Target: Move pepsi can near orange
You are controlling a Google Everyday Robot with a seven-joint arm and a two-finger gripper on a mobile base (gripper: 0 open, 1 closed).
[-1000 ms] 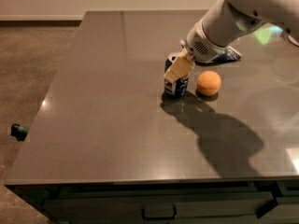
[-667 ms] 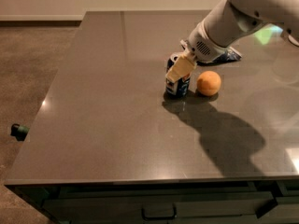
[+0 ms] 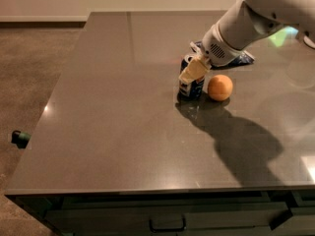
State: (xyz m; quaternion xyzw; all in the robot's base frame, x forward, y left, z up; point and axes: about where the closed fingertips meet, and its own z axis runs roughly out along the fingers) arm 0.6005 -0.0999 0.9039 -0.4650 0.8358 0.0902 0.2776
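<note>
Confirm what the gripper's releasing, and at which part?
The gripper is releasing the pepsi can at its upper sides, can standing beside the orange.

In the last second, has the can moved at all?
Yes, slightly. The can, being released by the gripper, has edged right towards the orange, which has stayed put on the table. The gap between them is narrower.

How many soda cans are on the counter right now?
1. The pepsi can stands on the counter, just left of the orange, with the gripper at its top. The arm hides some surface behind it, so another could be hidden.
</note>
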